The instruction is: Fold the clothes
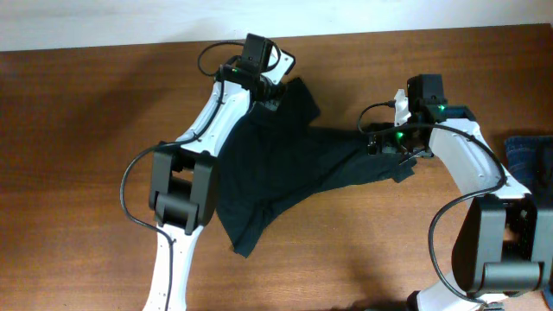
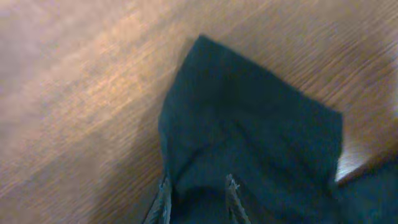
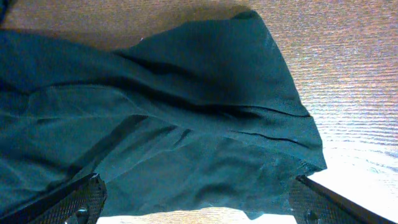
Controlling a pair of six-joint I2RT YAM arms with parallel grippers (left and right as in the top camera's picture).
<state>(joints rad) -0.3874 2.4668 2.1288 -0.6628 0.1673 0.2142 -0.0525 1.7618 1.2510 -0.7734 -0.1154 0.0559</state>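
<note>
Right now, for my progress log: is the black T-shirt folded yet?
Not folded: the black T-shirt lies rumpled, spread unevenly across the wooden table.

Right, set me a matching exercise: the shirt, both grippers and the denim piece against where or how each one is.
Things:
1. black T-shirt
2. left gripper
3. right gripper
4. blue denim garment

States or places:
A. at the far right of the overhead view
B. jaws wide open over a shirt edge
C. closed on a shirt corner
D. rumpled between the two arms

Pairs: 1-D, 2-C, 3-B, 4-A.
</note>
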